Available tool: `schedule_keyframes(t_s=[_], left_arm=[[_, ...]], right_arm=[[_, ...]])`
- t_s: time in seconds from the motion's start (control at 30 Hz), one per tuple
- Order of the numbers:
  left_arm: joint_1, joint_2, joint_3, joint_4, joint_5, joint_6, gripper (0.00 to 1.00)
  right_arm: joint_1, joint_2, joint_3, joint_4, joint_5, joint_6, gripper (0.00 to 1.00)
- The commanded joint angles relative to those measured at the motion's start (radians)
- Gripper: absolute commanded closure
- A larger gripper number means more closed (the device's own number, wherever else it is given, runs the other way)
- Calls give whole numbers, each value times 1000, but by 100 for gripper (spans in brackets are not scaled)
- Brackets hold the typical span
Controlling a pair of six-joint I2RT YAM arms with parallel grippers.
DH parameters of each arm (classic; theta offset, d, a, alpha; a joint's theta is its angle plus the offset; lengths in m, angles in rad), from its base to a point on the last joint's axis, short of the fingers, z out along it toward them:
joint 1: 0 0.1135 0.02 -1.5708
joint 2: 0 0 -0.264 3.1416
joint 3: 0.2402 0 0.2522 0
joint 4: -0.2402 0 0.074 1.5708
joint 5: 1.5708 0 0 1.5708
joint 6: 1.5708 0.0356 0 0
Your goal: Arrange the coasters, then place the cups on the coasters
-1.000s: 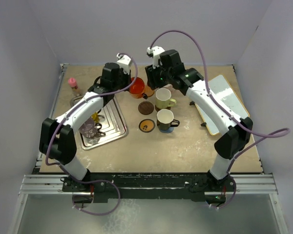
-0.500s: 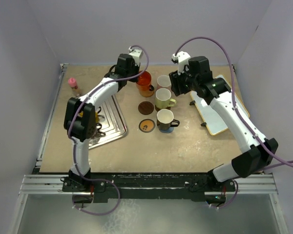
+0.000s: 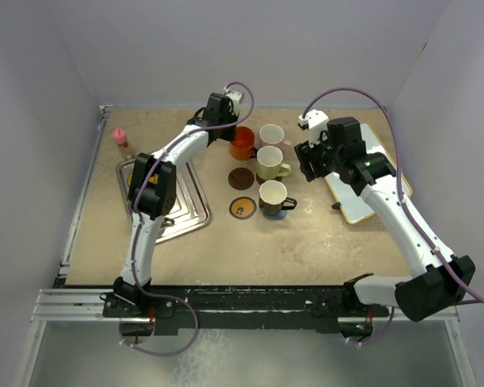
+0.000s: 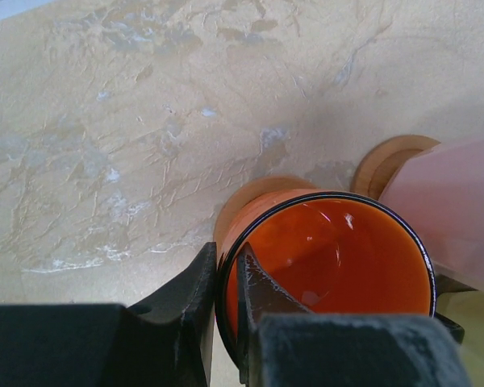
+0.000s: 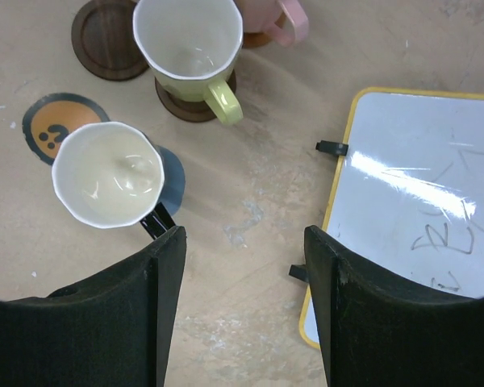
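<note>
Nearest, the orange coaster with black rim (image 3: 242, 207) lies bare, just left of the black mug (image 3: 273, 196), which stands on the grey-blue coaster (image 5: 171, 181). Behind them the dark brown coaster (image 3: 240, 176) is bare too, with the cream-green mug (image 3: 269, 162) on a brown coaster (image 5: 195, 107) to its right.

The change is in the far row. In the last second the left arm has stretched out long and carried the red-orange mug (image 4: 331, 258) over a tan coaster (image 4: 254, 193), just left of the pink mug (image 3: 271, 135). The left gripper (image 4: 227, 270) has its fingers pinching the mug's rim. I cannot tell whether the mug has touched down.

The right arm has drawn back to the right, toward the whiteboard (image 5: 419, 201). The right gripper (image 5: 242, 238) is empty, with its fingers spread. By my reading, the fourth cup is almost placed and two coasters still wait.
</note>
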Motion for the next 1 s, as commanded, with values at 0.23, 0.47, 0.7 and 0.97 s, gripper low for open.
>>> schedule_keyframes(t_s=[0.23, 0.47, 0.7, 0.97], left_arm=[[5, 9, 115, 36, 24, -20, 97], [5, 36, 139, 27, 25, -16, 97], [4, 50, 160, 8, 24, -16, 97], [5, 46, 152, -6, 3, -4, 93]], right_arm=[[-25, -35, -31, 5, -21, -18, 37], [-28, -44, -41, -1, -30, -20, 36], [-31, -57, -61, 2, -29, -21, 35], [-31, -57, -59, 2, -29, -21, 35]])
